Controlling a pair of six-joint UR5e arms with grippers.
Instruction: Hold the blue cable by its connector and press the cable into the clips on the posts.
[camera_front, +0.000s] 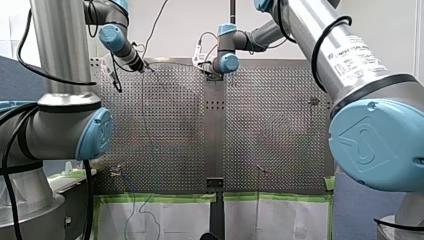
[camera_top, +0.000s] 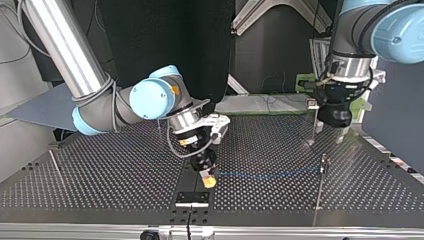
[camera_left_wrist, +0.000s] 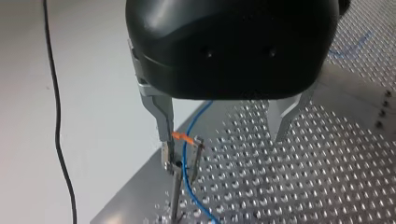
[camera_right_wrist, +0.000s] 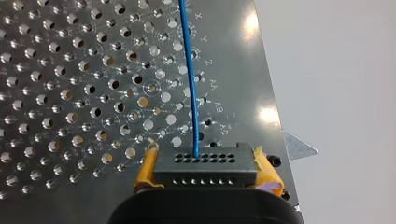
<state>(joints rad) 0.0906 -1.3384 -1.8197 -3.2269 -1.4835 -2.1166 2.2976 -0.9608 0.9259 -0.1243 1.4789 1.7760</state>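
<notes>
The perforated table (camera_top: 100, 170) is crossed low in the top view by the blue cable (camera_top: 270, 174), stretched level from my right gripper (camera_top: 209, 181) to a post (camera_top: 323, 167). The right wrist view shows the connector (camera_right_wrist: 205, 165) clamped between yellow pads (camera_right_wrist: 147, 168) (cable pointing straight ahead). My left gripper (camera_left_wrist: 222, 135) is seen spread wide.

Thin blue cable (camera_right_wrist: 187, 70), plugged into black connector (camera_right_wrist: 205, 166), beside post (camera_left_wrist: 174, 192)
</notes>
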